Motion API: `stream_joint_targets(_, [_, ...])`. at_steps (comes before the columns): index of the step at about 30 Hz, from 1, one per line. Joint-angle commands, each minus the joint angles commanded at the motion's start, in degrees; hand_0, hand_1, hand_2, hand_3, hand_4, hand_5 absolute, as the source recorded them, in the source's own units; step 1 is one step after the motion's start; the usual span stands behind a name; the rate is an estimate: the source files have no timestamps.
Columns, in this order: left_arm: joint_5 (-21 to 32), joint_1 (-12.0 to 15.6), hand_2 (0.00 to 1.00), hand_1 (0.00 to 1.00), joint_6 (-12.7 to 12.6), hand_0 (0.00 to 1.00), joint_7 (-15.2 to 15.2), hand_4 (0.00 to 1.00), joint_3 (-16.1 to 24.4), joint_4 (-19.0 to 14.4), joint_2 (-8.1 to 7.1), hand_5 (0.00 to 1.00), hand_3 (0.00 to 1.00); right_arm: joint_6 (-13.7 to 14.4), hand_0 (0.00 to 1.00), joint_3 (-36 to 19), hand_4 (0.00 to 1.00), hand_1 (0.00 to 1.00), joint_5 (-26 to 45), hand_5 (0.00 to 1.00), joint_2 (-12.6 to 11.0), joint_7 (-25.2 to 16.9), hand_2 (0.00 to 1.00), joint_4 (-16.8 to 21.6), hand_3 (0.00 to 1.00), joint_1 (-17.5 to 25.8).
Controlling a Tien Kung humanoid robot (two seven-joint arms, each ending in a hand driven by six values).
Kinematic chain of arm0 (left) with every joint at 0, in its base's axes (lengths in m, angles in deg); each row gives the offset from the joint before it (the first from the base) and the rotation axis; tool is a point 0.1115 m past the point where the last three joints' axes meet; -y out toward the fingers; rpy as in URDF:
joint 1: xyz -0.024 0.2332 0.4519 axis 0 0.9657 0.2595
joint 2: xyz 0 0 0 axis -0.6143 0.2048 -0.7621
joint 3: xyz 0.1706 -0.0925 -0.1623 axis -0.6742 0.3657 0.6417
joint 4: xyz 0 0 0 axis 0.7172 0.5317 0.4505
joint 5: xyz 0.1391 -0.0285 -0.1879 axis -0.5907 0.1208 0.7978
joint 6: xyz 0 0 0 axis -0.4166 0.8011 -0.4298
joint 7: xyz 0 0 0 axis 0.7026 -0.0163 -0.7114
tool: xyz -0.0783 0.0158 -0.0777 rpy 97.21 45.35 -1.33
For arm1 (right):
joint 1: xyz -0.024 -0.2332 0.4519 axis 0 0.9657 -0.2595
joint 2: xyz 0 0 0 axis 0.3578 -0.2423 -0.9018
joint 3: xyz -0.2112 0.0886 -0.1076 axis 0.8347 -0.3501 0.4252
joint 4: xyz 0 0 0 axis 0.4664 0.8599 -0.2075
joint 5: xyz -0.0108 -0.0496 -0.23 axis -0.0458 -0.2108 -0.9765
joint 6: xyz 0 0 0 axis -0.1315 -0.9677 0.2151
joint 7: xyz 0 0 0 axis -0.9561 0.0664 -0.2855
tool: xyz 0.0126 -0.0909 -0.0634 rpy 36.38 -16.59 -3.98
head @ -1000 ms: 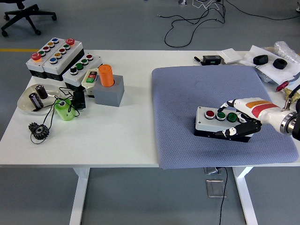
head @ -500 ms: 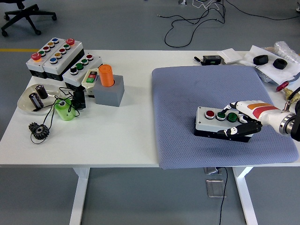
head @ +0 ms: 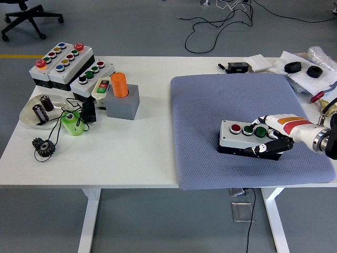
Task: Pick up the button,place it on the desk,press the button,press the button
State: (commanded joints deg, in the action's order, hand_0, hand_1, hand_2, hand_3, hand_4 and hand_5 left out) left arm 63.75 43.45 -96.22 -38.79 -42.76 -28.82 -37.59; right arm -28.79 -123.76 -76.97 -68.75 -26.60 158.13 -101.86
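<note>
Since a second ago your right hand (head: 272, 138) has drawn back slightly yet keeps a fingertip at a green button of the button box on the blue mat (head: 210, 105); rigid, boxy, probably light, so grip its side walls.

A single head view looks from high on the robot's side, forward and down over the white surface (head: 142, 153), whose near edge runs along the lower frame; grey floor fills the top, and the whole width shows, moderately far
</note>
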Motion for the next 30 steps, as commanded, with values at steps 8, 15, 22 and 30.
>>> stream_joint_targets(8, [-0.13,-0.05,0.474,0.521,0.05,0.599,0.02,0.278,0.02,-0.03,-0.04,0.969,0.467,-0.01,0.068,1.0,0.951,0.002,-1.74,0.739,0.05,0.19,0.002,0.06,0.783,-0.17])
stream_joint_targets(15, [-0.16,-0.11,0.474,0.521,0.05,0.599,0.02,0.278,0.02,-0.01,-0.05,0.969,0.467,0.0,0.069,2.17,0.948,0.002,-2.7,0.74,0.12,0.34,0.002,0.18,0.783,-0.63])
stream_joint_targets(22, [-0.06,-0.06,0.474,0.522,0.04,0.599,-0.02,0.278,-0.03,-0.02,0.0,0.968,0.467,0.48,0.069,-0.55,0.947,0.002,-2.97,0.739,-0.12,0.48,0.002,1.93,0.783,0.35])
stream_joint_targets(30, [-0.02,-0.05,0.474,0.521,0.09,0.599,0.0,0.278,-0.22,-0.04,-0.05,0.968,0.467,0.97,0.071,-1.89,0.945,0.002,-3.16,0.737,-0.07,0.61,0.002,4.25,0.783,0.05])
